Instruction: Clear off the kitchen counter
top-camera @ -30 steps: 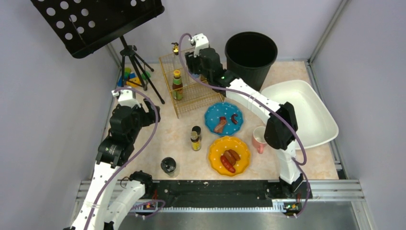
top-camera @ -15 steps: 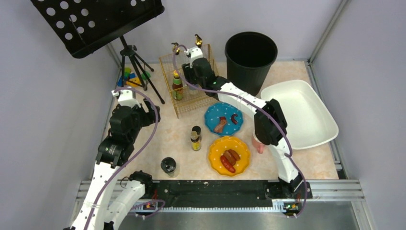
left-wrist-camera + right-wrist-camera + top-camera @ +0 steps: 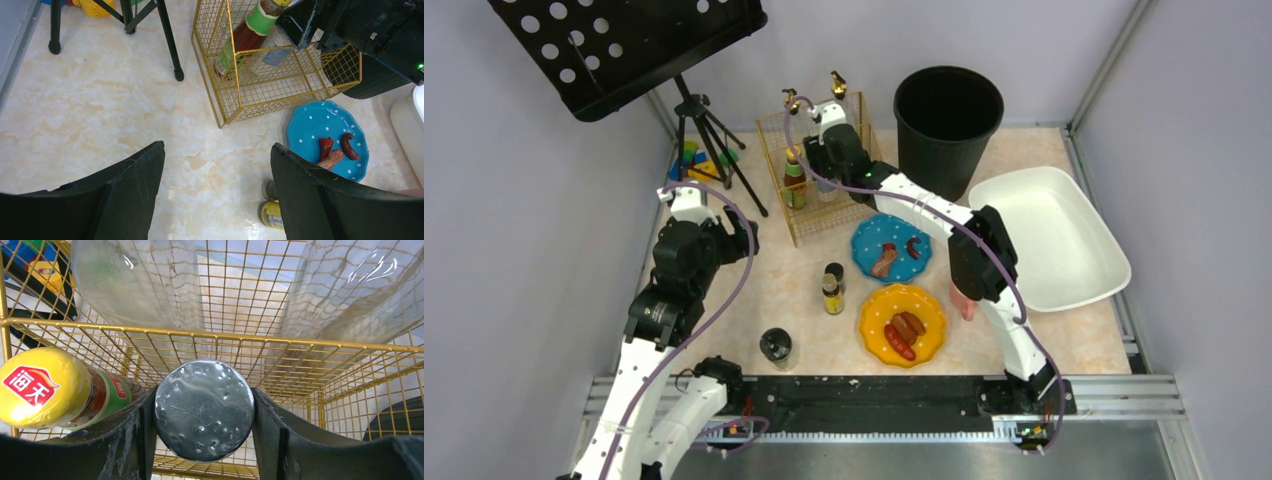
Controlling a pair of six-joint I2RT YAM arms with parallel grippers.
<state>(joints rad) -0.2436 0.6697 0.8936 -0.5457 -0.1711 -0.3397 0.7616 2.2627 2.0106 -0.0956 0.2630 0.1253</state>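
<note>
Top external view puts the task somewhere between early and halfway, by my judgement. The kitchen counter (image 3: 794, 290), a broad flat beige-peach slab with a mottled marble pattern, forms the floor of the cell and carries most of the clutter. Inside the gold wire basket (image 3: 824, 215) at the far side stands a glass sauce bottle with a green label and yellow cap (image 3: 795, 178). The right gripper (image 3: 202, 427) reaches into the same basket, its black fingers clamped on either side of a jar with a round silvery metal lid (image 3: 204, 400), which is shiny and dimpled. Whether that jar rests on the basket floor I cannot tell. Left to deal with on the counter are a glossy blue dotted plate (image 3: 869, 235) with brown sausage pieces and a yellow dotted plate (image 3: 879, 305) holding plump reddish sausages. There is also a pink cup (image 3: 965, 302) half hidden by the right arm, two small dark-capped bottles (image 3: 832, 295) close together, and a squat dark-lidded jar (image 3: 776, 346) near the front edge. A tall black round plastic bin (image 3: 948, 110) and a smooth white rectangular plastic tub (image 3: 1049, 235) sit at the far right, likely for scraps and dishes. The left gripper (image 3: 217, 192) hangs over bare counter on the left side, its matte black fingers wide apart and holding nothing.
</note>
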